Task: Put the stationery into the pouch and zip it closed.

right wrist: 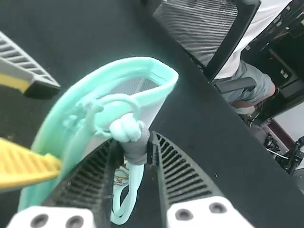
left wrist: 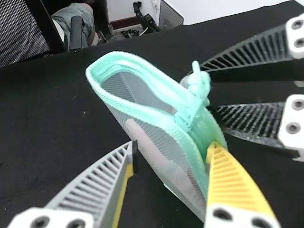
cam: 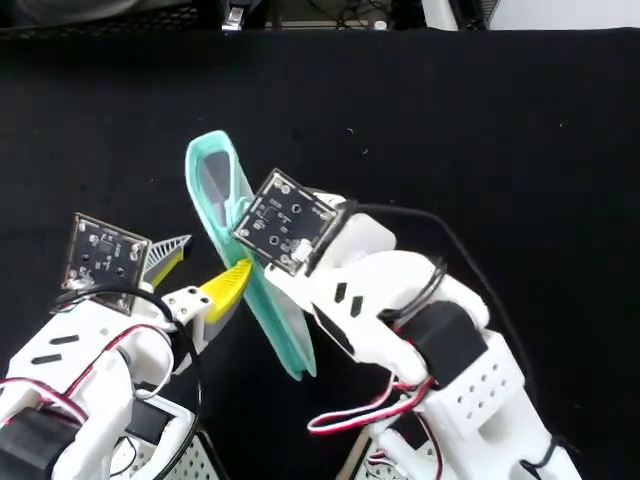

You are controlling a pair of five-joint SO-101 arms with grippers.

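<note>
The right pincer point(right wrist: 134, 140) is clenched on the zipper pull point(right wrist: 127, 127). Its two ribbed fingers pinch the knotted mint cord close to where it meets the mint mesh pouch point(left wrist: 156, 142). The pouch stands on its edge directly under this pincer and runs away from it.

The left pincer point(left wrist: 173, 146) is released. Its yellow finger point(left wrist: 232, 185) rests against the pouch's rim on the zipped stretch, and its grey finger point(left wrist: 102, 183) sits just beside the mesh wall. Beyond both pincers the mouth point(left wrist: 126, 85) gapes in a wide loop, so the step in hand looks to be the zipping. A pale shape shows through the mesh, but I cannot tell what it is.

To do this well, the pull should travel straight along the line of the teeth, away from the left pincer and toward the far loop. It should stay low so the cord does not lift the pouch off the black desk point(cam: 480, 130). The left pincer would do better clamped on the zipped end as an anchor, because otherwise the whole pouch is likely to slide with the pull.
</note>
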